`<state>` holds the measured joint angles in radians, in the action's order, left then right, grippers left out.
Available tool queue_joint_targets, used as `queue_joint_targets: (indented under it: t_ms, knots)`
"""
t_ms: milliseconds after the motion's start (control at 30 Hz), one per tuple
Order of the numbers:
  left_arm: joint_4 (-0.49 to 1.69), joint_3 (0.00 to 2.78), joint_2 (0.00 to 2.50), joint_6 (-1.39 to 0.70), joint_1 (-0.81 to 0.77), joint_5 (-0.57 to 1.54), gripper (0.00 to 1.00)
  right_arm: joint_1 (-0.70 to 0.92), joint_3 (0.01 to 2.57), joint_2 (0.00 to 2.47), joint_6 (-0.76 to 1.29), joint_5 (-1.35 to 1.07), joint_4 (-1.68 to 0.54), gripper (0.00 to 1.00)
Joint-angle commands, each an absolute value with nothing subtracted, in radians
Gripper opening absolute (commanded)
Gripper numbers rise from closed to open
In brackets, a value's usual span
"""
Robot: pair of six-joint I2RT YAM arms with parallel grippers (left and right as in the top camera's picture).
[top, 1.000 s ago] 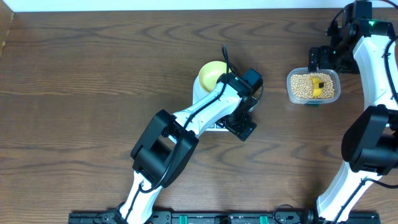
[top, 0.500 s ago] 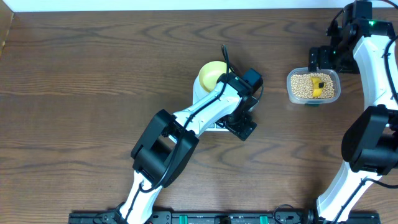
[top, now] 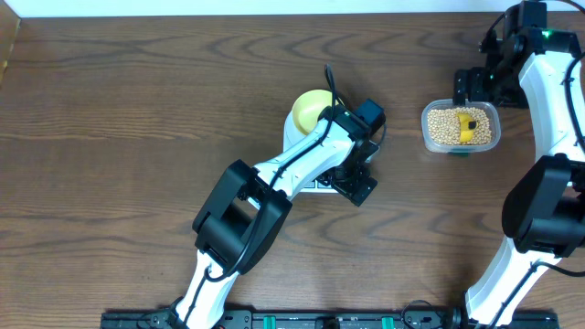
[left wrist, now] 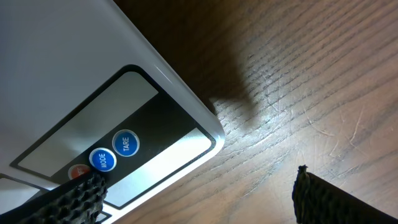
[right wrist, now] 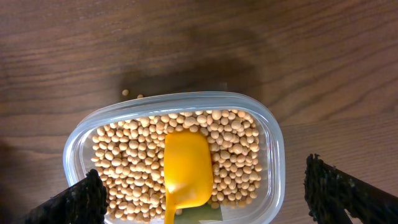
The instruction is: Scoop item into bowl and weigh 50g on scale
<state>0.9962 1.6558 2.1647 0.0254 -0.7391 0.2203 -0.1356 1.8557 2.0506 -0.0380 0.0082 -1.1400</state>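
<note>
With the bowl [top: 309,108] seated on the scale [left wrist: 62,62] mid-table, the left gripper [left wrist: 199,196] is held spread over the buttons [left wrist: 124,144]; only one should be pressed, squarely. The right gripper [right wrist: 202,196] is spread above the beans [right wrist: 236,155], far-right corner.

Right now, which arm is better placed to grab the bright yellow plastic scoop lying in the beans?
Right, likely. The right gripper, open, hangs over the clear plastic tub of tan beans, where the bright yellow scoop lies. The left gripper sits at the white digital scale's buttons, away from the tub.
</note>
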Motion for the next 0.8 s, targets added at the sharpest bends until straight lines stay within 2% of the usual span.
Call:
queue_joint_targets:
  t_ms: [0,767]
  knots:
    - [0.995,1.662,2.224,0.025,-0.718,0.237,0.98,-0.137,1.87,2.056,-0.042,0.017,-1.141,0.99]
    - [0.997,1.668,2.228,0.025,-0.696,0.251,0.98,-0.137,1.87,2.056,-0.042,0.017,-1.141,0.99]
